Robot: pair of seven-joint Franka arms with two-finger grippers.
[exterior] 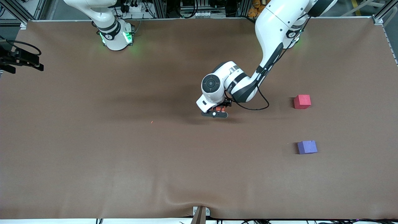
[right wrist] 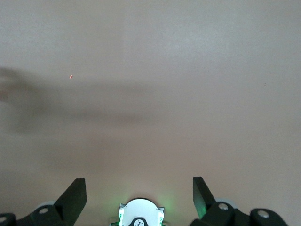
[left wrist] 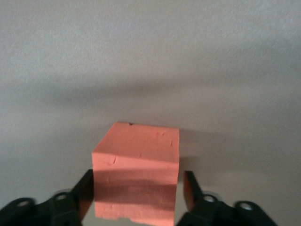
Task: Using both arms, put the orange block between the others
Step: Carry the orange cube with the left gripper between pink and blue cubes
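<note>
Brown cloth covers the table (exterior: 93, 161); the orange block (left wrist: 136, 174) sits near the middle of it, and the left gripper (left wrist: 136, 202) is down around it, with a finger (left wrist: 190, 188) close on each side; whether the block is squeezed tight cannot be told; the right gripper (right wrist: 138, 193) is spread open with nothing in it, and that arm waits; the pinkish-red cube (exterior: 302, 101) and the purple-blue cube (exterior: 307, 147) lie well apart toward the left arm's end; the block should be pinched evenly, then lifted straight; no boxes or bowls are seen.
</note>
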